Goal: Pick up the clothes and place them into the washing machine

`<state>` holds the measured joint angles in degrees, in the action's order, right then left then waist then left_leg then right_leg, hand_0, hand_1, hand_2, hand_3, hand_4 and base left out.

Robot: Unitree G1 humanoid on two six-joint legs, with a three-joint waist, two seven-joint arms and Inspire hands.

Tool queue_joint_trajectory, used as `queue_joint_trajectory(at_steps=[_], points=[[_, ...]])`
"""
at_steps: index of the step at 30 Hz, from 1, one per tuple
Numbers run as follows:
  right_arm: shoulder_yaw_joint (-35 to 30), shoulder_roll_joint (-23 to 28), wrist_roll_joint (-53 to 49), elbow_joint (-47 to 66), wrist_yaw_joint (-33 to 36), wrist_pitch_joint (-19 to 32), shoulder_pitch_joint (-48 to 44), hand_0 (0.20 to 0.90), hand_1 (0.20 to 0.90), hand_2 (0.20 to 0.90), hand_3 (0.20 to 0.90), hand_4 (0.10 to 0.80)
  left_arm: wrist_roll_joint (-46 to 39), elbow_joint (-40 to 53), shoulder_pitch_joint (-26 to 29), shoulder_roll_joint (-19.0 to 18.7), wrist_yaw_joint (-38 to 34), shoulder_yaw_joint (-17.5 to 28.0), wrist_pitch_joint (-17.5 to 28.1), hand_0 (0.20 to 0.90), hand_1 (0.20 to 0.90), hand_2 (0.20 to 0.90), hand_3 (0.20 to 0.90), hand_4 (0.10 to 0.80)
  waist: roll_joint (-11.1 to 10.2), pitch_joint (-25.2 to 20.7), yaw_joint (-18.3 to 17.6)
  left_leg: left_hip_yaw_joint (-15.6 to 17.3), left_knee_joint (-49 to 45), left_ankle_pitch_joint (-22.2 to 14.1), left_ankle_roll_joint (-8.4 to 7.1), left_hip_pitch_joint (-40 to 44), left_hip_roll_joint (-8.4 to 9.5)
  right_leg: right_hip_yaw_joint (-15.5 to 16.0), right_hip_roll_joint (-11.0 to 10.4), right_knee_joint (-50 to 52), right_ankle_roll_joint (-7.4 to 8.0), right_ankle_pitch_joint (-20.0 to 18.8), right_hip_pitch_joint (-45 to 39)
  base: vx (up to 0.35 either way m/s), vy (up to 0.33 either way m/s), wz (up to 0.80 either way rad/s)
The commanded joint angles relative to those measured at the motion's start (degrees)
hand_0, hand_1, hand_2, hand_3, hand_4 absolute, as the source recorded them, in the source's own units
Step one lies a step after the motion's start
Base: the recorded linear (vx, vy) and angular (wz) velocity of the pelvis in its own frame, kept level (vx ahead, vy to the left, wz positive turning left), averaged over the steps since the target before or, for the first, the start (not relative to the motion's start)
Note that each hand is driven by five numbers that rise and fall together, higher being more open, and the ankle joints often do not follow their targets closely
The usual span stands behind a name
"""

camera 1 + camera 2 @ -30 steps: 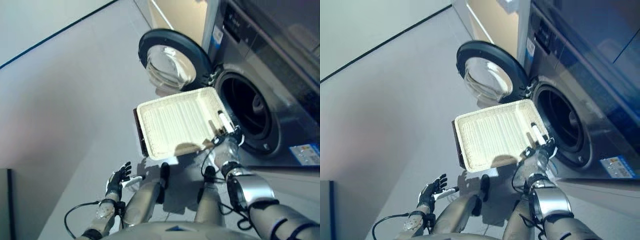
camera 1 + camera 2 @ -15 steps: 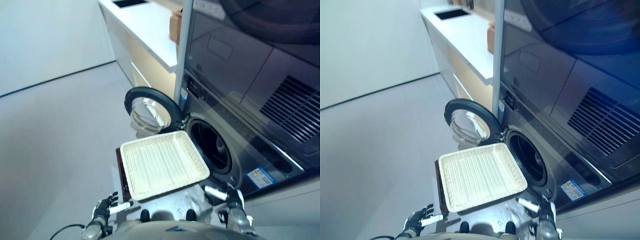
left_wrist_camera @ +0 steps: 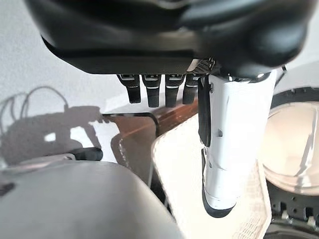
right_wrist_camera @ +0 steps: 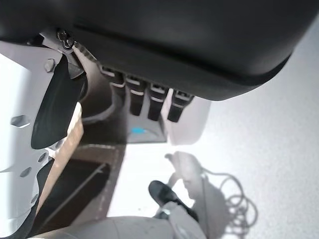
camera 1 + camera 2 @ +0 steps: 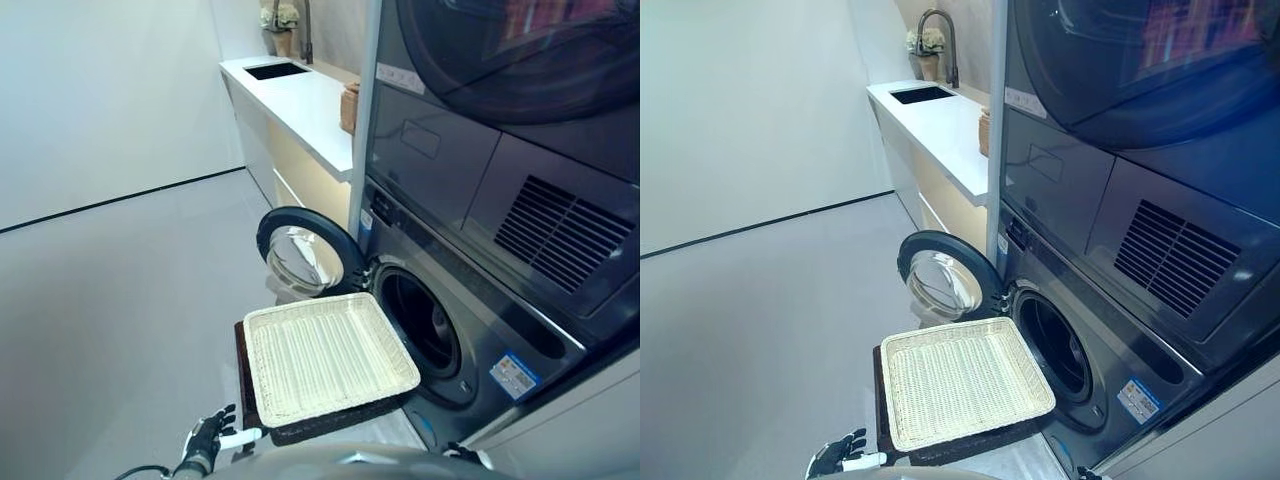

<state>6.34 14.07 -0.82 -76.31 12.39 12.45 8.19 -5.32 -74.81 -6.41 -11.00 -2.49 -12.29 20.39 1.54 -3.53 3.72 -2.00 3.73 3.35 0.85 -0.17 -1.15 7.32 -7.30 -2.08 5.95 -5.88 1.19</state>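
Before washing machine (image 5: pixel 450 330), basket (image 5: pixel 325 355).

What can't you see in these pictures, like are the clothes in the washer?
- Clothes: none show. The washing machine drum is too dark to see into from the eye views.
- Basket: looks empty; its stand is partly hidden beneath it.
- Right hand: nearly cut off at the eye views' bottom edge; its wrist view shows straight fingers.
- Left hand: small at the bottom edge, open.
- Washer door: open; its glass shows only reflections.

washing machine (image 5: pixel 440 330) drum too dark; clothes unseen
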Motion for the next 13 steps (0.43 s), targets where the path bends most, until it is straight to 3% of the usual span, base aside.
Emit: queue_joint_trajectory(at_steps=[1,13], points=[[-1.71,-1.2,-3.13,-0.31,0.5,1.68,-4.15,0.9,0.9,0.9,0.9,0.8,-0.2,-2.5,3.69,0.81,0.37,1.0,1.51,0.9,0.9,0.9,0.9,0.8,-1.77,-1.2,-0.5,-0.04,-1.15,0.13,-3.84,-1.09,0.35,1.02,1.12,1.85,-0.36,5.57,-2.62,0.022,-0.014,0.06],[-2.25,-0.94,-4.31,-1.01,0.16,1.19,-4.81,0.9,0.9,0.9,0.9,0.8,0.22,-3.1,3.87,1.15,0.91,1.0,0.46,0.9,0.9,0.9,0.9,0.8,-1.73,-1.57,-1.03,0.16,-1.02,-0.36,-3.87,-0.75,-0.24,0.72,1.69,1.86,-0.6,6.13,-2.69,0.006,-0.007,0.02]])
